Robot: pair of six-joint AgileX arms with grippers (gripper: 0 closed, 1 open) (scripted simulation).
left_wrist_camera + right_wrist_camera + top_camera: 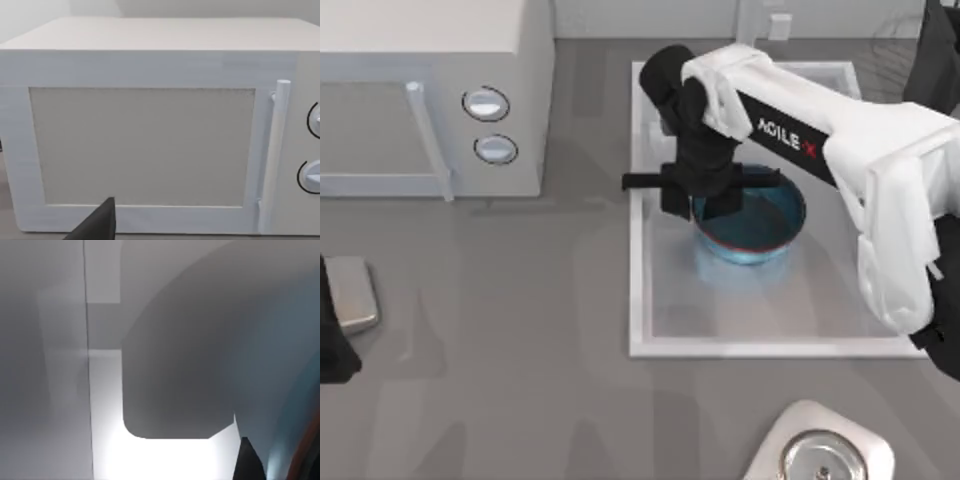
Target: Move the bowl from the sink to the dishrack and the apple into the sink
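The blue bowl (760, 218) with its reddish rim sits in the middle of the white sink (642, 300). My right gripper (698, 208) hangs at the bowl's left rim, its arm reaching in from the right. In the right wrist view the bowl's outer wall (280, 365) is very close, above the pale sink floor (165, 460). My left arm (332, 350) is parked at the table's left edge. The apple is out of view. Thin wires at the back right corner (902, 45) may be the dishrack; I cannot tell for certain.
A white microwave (430, 100) stands at the back left, and its door (145, 145) faces the left wrist camera. The faucet (760, 20) rises at the sink's far end. A round metal object (820, 450) lies at the front edge, right of centre.
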